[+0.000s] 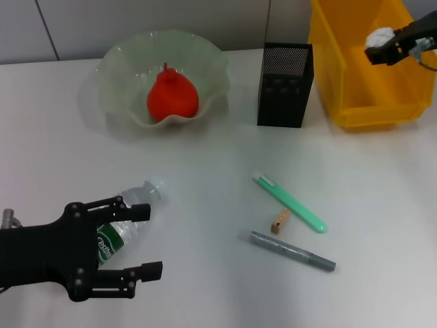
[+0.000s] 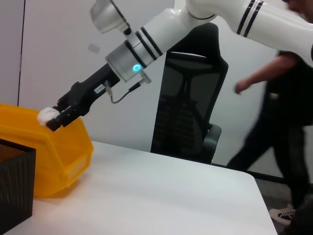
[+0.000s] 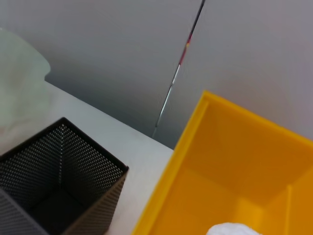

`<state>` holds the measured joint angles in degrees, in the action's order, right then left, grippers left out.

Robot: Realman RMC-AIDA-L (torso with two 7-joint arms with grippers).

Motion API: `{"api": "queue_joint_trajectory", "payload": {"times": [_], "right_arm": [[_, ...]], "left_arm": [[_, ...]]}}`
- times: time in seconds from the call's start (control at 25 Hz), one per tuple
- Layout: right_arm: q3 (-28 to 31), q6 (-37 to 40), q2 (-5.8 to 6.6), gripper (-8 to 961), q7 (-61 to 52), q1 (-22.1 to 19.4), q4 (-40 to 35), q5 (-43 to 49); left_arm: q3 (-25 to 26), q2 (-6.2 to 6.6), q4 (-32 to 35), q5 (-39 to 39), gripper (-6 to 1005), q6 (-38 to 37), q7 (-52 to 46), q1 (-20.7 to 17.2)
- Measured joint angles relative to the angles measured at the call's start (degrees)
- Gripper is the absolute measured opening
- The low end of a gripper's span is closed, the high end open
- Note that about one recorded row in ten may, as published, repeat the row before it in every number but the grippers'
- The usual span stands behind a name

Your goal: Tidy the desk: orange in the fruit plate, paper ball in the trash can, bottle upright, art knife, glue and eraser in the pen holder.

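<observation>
Nearest us, the left gripper (image 1: 130, 242) spreads wide above the lying bottle (image 1: 126, 220); our right gripper (image 1: 382, 49), probably pinching the paper ball (image 1: 379, 35), should release squarely over the trash can (image 1: 355, 96).

The right arm (image 2: 166, 24) is white with several black stripes, a silver cuff and a blue light.

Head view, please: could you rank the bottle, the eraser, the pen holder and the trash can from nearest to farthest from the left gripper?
1. The bottle, lying beneath the open fingers of the left gripper, near the desk's front left.
2. The eraser, centre-right, between two sticks.
3. The pen holder, upright at the back.
4. The trash can, back right corner, under the right gripper holding the paper ball.
</observation>
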<state>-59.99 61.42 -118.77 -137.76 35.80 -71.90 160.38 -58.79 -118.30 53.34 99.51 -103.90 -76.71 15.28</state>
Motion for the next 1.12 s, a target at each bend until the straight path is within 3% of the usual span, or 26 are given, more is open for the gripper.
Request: {"api": "queue_joint_trajectory", "payload": {"times": [0.08, 0.28, 0.52, 0.76, 0.96, 1.12], "right_arm": [[0.1, -0.8, 0.09, 444, 0.3, 0.5, 1.1, -0.1], [0.2, -1.4, -0.01, 624, 0.4, 0.6, 1.3, -0.1], [0.4, 0.6, 0.15, 757, 0.5, 0.1, 0.5, -0.2], [2.5, 14.5, 1.10, 755, 1.2, -0.1, -5.3, -1.7], [6.3, 29.9, 1.18, 753, 4.6, -1.6, -13.2, -8.5], [10.5, 38.8, 1.22, 752, 8.3, -2.5, -15.1, -14.3]], "left_arm": [[-0.1, 0.00, 0.0, -0.1, 769, -0.1, 0.0, -0.1], [-0.2, 0.00, -0.1, 0.1, 766, -0.2, 0.1, -0.2], [-0.1, 0.10, -0.1, 0.0, 763, -0.3, 0.1, -0.1], [0.0, 0.10, 0.0, -0.1, 759, -0.2, 0.1, 0.2], [0.2, 0.09, 0.2, -0.1, 756, 0.1, 0.1, 0.4], [0.7, 0.14, 0.3, -0.1, 754, 0.3, -0.1, 0.7]]}}
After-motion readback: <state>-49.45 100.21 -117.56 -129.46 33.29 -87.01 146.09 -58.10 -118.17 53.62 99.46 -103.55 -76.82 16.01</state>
